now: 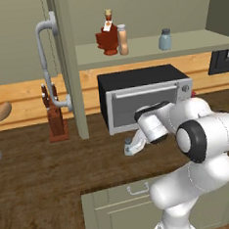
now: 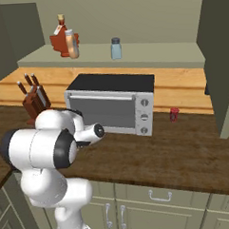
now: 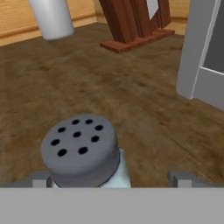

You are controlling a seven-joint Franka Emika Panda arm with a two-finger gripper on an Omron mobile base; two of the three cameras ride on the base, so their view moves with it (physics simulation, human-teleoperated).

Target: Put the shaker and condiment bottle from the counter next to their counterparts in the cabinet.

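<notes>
The shaker [image 3: 85, 153] stands upright on the dark wood-grain counter [image 1: 52, 166], its long axis vertical and its grey perforated cap facing up toward the hand camera; in the left base view it shows as a small pale shape [image 1: 128, 145] just in front of the toaster oven [image 1: 144, 96], near that oven's lower left corner. The gripper [image 3: 111, 178] is low over it, with one dark fingertip [image 3: 41, 178] beside the cap on one side and the other [image 3: 181, 177] well out on the far side, so the jaws stand wide and the shaker sits off-centre between them, close to the first finger; whether that finger touches the shaker cannot be told. In the left base view the hand reaches down toward the counter and the gripper [image 1: 133, 145] is largely hidden by the arm's own wrist. Up in the cabinet [image 1: 68, 66], the condiment bottle [image 1: 122, 39] stands upright on the shelf just beside the dark red maple-leaf bottle [image 1: 108, 37], and the twin shaker [image 1: 165, 39] stands upright farther along the same shelf, apart from both. The cabinet door [image 1: 56, 57] hangs open with its curved grey handle facing the camera. A knife block [image 1: 55, 119] stands on the counter near the door's lower edge, and a small red object [image 2: 174, 114] rests on the counter to the oven's other side.
</notes>
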